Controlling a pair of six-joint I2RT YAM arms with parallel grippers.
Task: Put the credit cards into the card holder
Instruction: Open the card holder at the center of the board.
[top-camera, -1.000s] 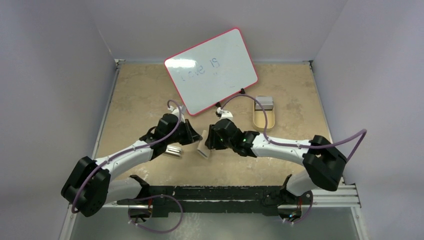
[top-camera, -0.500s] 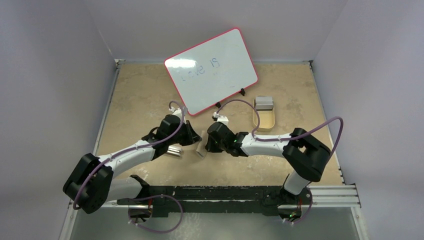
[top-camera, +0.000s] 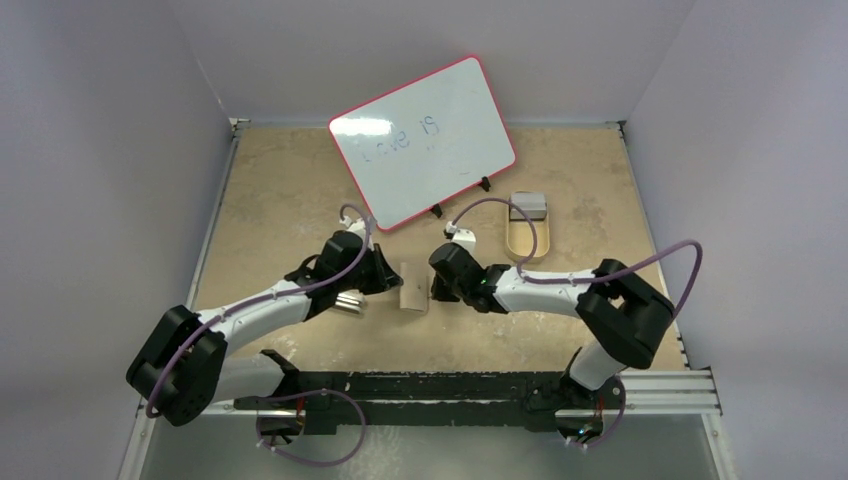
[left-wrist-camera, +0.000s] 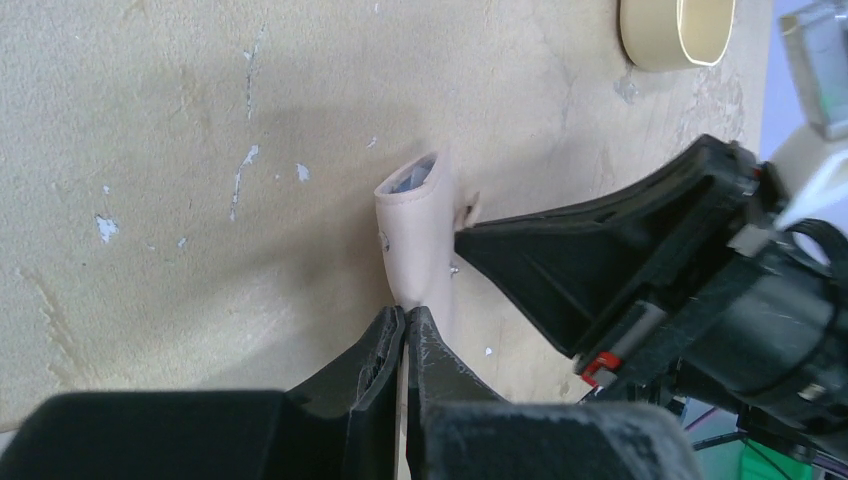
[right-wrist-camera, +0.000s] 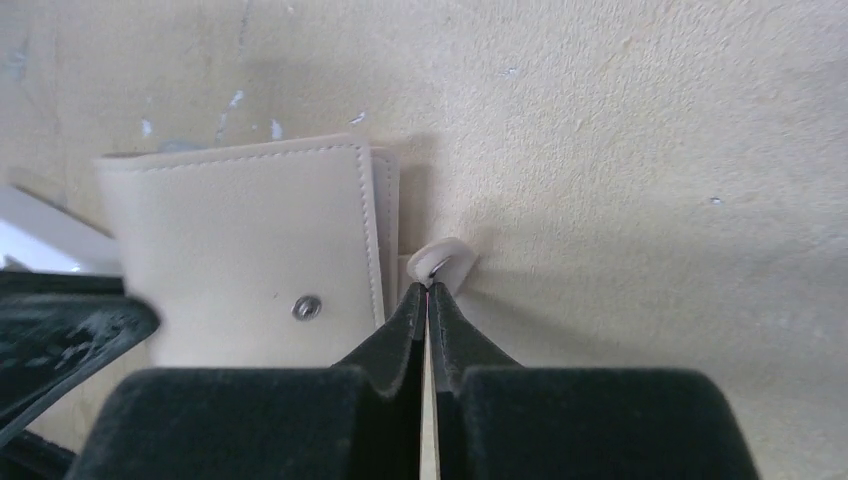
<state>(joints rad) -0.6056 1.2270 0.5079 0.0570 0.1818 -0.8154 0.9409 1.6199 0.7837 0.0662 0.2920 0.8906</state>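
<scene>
The beige card holder (top-camera: 411, 288) lies between my two grippers in the middle of the table. My left gripper (left-wrist-camera: 405, 318) is shut on one edge of the card holder (left-wrist-camera: 418, 230), and a bluish card edge (left-wrist-camera: 415, 178) shows inside its fold. My right gripper (right-wrist-camera: 427, 290) is shut on the holder's rounded snap tab (right-wrist-camera: 440, 262), next to the flat cover (right-wrist-camera: 240, 250) with its metal stud (right-wrist-camera: 306, 307). Pale credit cards (top-camera: 348, 303) lie on the table, partly under my left arm.
A tan oval tray (top-camera: 527, 238) with a silver-white block (top-camera: 528, 207) at its far end stands behind my right arm. A red-framed whiteboard (top-camera: 423, 142) leans at the back centre. The table's walls close in on both sides.
My right gripper has closed from open onto the snap tab. The right arm has pulled in and shifted slightly right, and the card holder has turned and moved a little right with it. The left arm has barely moved.
</scene>
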